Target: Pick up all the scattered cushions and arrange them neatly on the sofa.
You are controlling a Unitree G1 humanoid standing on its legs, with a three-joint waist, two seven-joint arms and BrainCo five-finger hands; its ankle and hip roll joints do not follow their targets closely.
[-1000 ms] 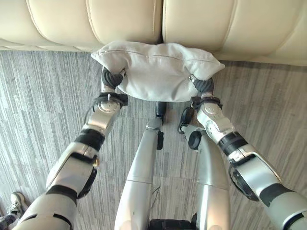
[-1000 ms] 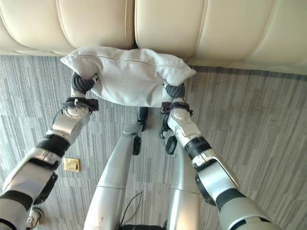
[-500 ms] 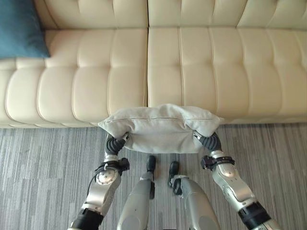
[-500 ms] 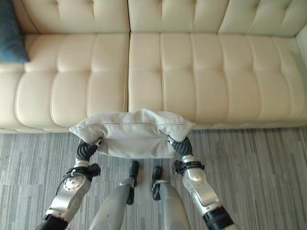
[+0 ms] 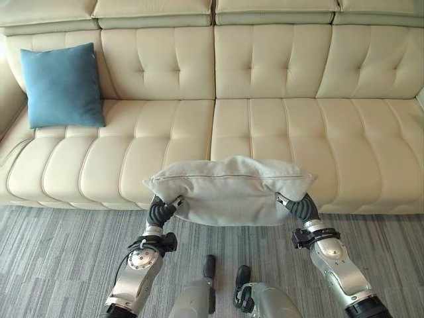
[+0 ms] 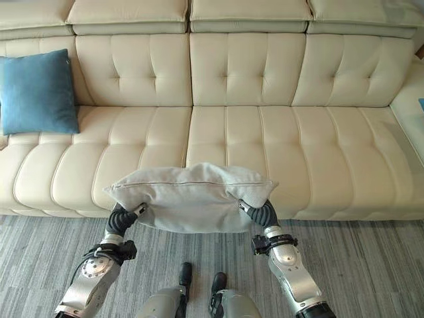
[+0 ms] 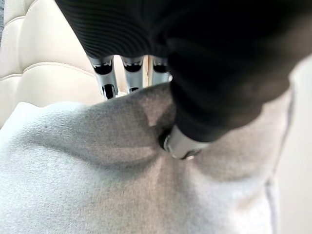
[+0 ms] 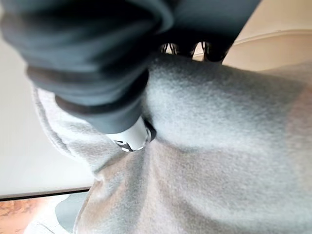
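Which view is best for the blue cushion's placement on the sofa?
Left eye view: the blue cushion shows whole, propped against the sofa backrest at its left end. Right eye view crops its left edge. Both wrist views show the grey cushion instead.

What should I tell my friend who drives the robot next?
Left hand: shut on the grey cushion, pinching its left end.
Right hand: shut on the same cushion, at its right end.
The grey cushion hangs between both hands, over the front edge of the sofa, not yet set down.
Done: a blue cushion leans on the sofa's back at the left.
Left: lay the grey one on the seat and let go.
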